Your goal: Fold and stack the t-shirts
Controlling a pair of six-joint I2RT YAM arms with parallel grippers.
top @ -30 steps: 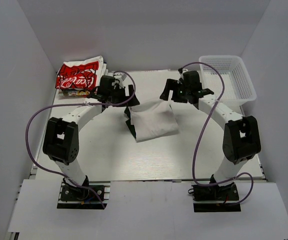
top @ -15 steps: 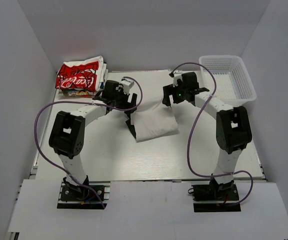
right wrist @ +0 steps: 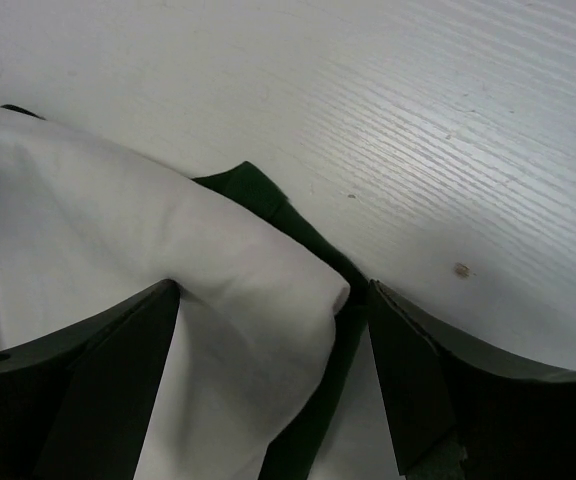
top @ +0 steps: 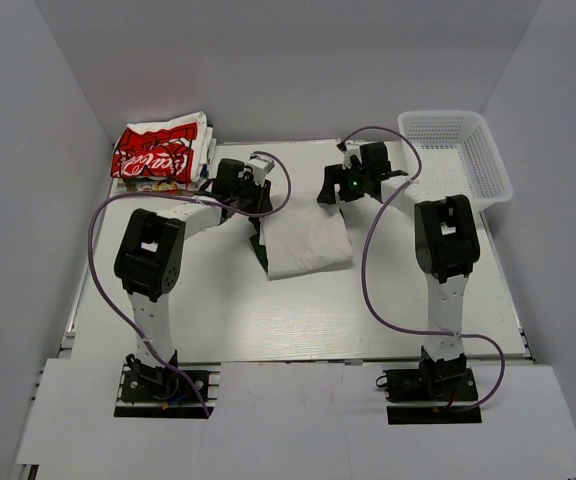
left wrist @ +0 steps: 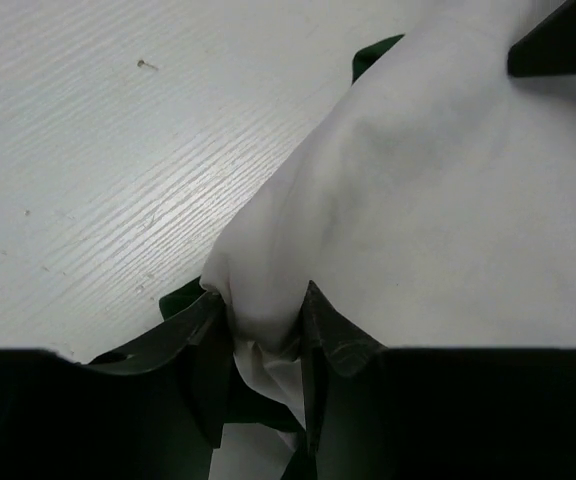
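The white cotton t-shirt with dark green sleeves [top: 306, 238] lies folded mid-way across the white bench [top: 218, 310]. The left hand [left wrist: 263, 345] pinches its far edge. The right hand [right wrist: 273, 300] is spread around another corner. The folded tee stack with red print [top: 158, 152] sits far-left.

Reached farther back and closer together
Bunched tee [top: 308, 240] slightly narrower, far fold pinched in left fingers [left wrist: 203, 340].

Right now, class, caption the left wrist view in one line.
Left end effector pinching a fold of the white, green-sleeved t-shirt on the white table.
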